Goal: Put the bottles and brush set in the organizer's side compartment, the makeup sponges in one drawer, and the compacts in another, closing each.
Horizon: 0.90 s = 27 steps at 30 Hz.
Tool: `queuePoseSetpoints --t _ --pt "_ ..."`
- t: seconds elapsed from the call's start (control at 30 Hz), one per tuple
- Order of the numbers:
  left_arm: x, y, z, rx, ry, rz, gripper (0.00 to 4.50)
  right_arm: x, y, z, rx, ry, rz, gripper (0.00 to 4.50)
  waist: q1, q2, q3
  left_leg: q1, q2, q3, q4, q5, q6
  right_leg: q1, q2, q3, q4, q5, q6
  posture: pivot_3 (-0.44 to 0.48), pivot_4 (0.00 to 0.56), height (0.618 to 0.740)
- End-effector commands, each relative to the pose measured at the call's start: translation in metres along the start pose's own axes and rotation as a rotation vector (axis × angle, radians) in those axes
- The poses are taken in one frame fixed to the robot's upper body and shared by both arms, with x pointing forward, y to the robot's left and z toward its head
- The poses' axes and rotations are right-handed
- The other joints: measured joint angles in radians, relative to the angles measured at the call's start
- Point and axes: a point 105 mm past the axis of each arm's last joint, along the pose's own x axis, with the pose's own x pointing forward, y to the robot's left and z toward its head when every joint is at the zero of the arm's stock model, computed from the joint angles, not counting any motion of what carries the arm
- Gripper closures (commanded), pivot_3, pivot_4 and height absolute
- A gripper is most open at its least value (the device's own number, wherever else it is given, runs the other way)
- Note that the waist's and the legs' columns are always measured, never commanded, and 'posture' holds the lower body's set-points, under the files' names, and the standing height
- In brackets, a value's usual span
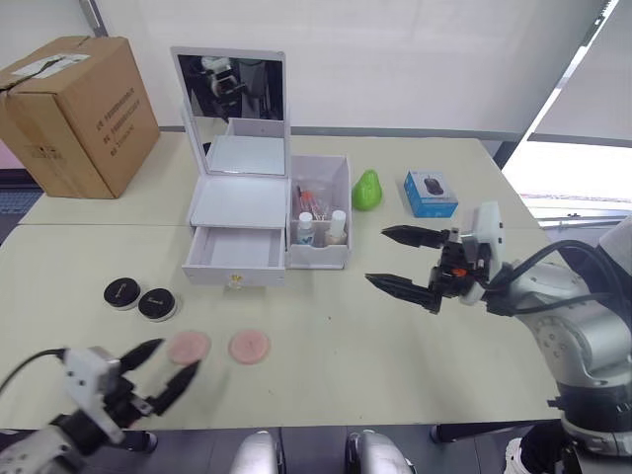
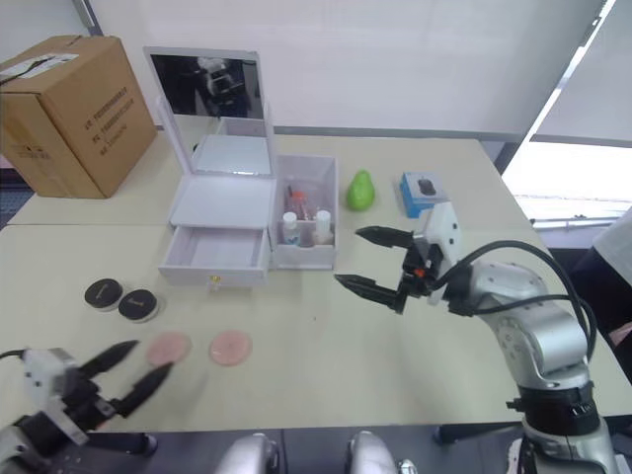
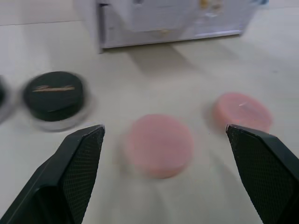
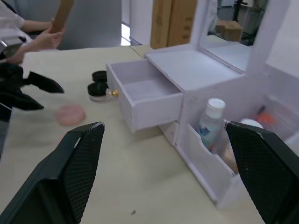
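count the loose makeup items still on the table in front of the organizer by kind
pink makeup sponges: 2, the left sponge and the right sponge
black compacts: 2, the left compact and the right compact
total: 4

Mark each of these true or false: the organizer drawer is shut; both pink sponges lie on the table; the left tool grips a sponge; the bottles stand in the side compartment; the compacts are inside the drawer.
1. The drawer is shut. False: it is pulled open.
2. Both sponges lie on the table. True.
3. The left tool grips a sponge. False: it is open, holding nothing.
4. The bottles stand in the side compartment. True.
5. The compacts are in the drawer. False: they sit on the table.
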Motion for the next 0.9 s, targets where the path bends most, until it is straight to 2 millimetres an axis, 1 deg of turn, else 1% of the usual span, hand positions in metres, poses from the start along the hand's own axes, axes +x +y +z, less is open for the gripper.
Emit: queuePoseSetpoints --t 0.03,0.17,0.33,0.43,0.6,0.67,0.8,0.9 --pt "0.013 -0.020 0.002 0.039 0.013 -0.052 0.03 0.010 0.010 0.006 -0.021 -0.014 0.087 0.00 -0.001 0.001 0.000 0.000 0.000 0.000 0.000 0.000 0.000 0.000 0.000 0.000 0.000 0.000 0.000 0.000 0.150 0.740" --pt "0.024 -0.012 0.002 0.083 0.047 -0.032 0.03 0.022 0.019 0.011 -0.038 -0.008 0.170 0.00 -0.004 0.002 0.000 0.000 0.000 -0.003 0.000 0.000 0.001 0.001 0.002 0.001 0.001 0.000 0.000 0.000 0.150 0.740" --pt "0.034 -0.015 0.008 0.121 0.077 -0.135 0.03 0.032 0.023 0.022 -0.069 -0.035 0.214 0.00 -0.006 0.003 0.000 0.001 0.000 -0.004 0.001 0.000 0.001 0.000 0.003 0.000 0.001 0.000 0.000 0.000 0.150 0.740" --pt "0.044 -0.012 0.009 0.152 0.104 -0.191 0.03 0.038 0.025 0.030 -0.083 -0.067 0.218 0.00 -0.006 0.004 0.000 0.000 0.000 -0.004 0.002 0.000 0.001 0.000 0.003 0.000 0.001 0.000 0.000 0.000 0.150 0.740" --pt "0.061 0.009 0.001 0.260 0.203 -0.204 0.03 0.044 0.025 0.035 -0.104 -0.090 0.199 0.00 -0.005 0.004 0.000 0.000 -0.001 -0.005 0.002 0.000 0.001 0.001 0.003 0.000 0.001 0.001 -0.001 0.000 0.150 0.740" --pt "0.067 0.015 0.000 0.289 0.229 -0.211 0.03 0.045 0.025 0.037 -0.111 -0.095 0.190 0.00 -0.007 0.004 0.000 0.000 -0.001 -0.005 0.002 0.000 0.001 0.001 0.003 0.000 0.001 0.001 -0.001 0.000 0.150 0.740" --pt "0.073 0.010 -0.004 0.302 0.292 -0.283 0.03 0.043 0.026 0.042 -0.116 -0.105 0.161 0.00 -0.008 0.005 0.000 0.000 -0.001 -0.005 0.002 0.001 0.001 0.002 0.003 0.000 0.002 0.001 -0.002 0.000 0.150 0.740" --pt "0.077 0.006 -0.005 0.302 0.306 -0.320 0.03 0.042 0.025 0.041 -0.117 -0.101 0.139 0.00 -0.010 0.005 0.000 0.000 -0.001 -0.004 0.002 0.001 0.001 0.003 0.003 0.000 0.002 0.001 -0.002 0.000 0.150 0.740"
